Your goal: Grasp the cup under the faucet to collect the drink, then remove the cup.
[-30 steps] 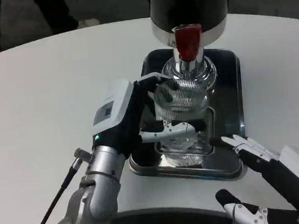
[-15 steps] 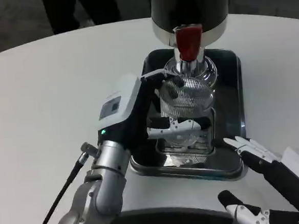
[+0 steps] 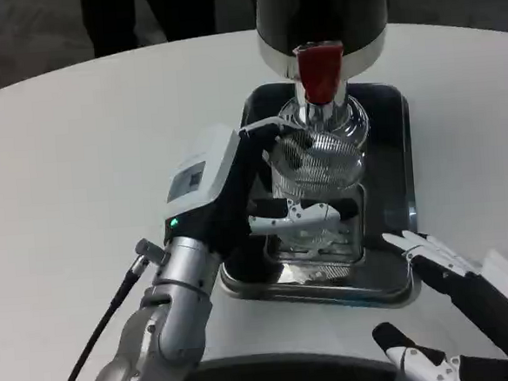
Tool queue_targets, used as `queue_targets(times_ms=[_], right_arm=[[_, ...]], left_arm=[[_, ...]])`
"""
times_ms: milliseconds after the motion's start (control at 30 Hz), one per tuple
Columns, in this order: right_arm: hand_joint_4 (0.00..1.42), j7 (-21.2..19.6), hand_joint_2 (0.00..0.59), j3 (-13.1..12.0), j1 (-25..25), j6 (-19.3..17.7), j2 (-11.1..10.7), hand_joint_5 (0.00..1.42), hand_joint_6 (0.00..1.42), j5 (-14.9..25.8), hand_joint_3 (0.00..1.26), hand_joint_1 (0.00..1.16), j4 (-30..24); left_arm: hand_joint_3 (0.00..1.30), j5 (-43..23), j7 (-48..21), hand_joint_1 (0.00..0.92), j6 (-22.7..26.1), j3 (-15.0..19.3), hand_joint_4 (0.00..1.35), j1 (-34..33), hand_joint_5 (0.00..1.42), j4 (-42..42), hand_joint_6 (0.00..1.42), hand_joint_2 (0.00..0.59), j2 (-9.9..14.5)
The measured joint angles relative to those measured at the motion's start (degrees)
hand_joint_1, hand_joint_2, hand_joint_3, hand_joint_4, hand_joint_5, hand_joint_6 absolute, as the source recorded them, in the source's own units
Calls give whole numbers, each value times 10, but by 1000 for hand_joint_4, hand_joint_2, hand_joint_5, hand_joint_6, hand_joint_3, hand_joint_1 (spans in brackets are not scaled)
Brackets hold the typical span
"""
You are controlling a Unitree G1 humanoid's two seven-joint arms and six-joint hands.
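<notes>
The clear cup (image 3: 315, 164) is held under the red faucet (image 3: 320, 71) by the left hand (image 3: 236, 187), its fingers (image 3: 295, 215) wrapped around it. The right hand (image 3: 471, 302) is kept spread and empty, beside the tray (image 3: 400, 280).

The left hand (image 3: 237, 192) has a white back with a grey panel and a small green light; its silver forearm (image 3: 171, 314) trails a black cable (image 3: 98, 336); the right hand (image 3: 459, 316) shows white-and-black fingers (image 3: 419, 249).

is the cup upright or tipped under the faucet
Upright: the cup is held above the tray below the faucet, gripped by the left hand.
</notes>
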Motion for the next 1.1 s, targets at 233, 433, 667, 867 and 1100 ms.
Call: queue_targets(times_ms=[233,433,667,867,1100], right_arm=[[42,-2,448,0,2,0,0,0,0,1,132,595,0],[42,-2,448,-3,3,0,0,0,0,3,133,595,-1],[42,-5,448,-7,3,0,1,0,0,6,133,595,-3],[48,-9,448,-9,3,0,3,0,0,12,136,596,-3],[51,-14,448,-11,3,0,3,0,0,17,142,597,-3]], left_arm=[[539,-19,-12,323,-11,2,529,11,663,0,393,64,9],[441,-19,-16,271,-11,2,335,17,536,0,355,64,12],[509,-19,-16,276,-12,3,302,17,499,0,353,68,12],[522,-19,-16,288,-15,4,274,17,498,0,353,65,12],[525,-18,-15,289,-19,4,205,17,457,1,339,65,12]])
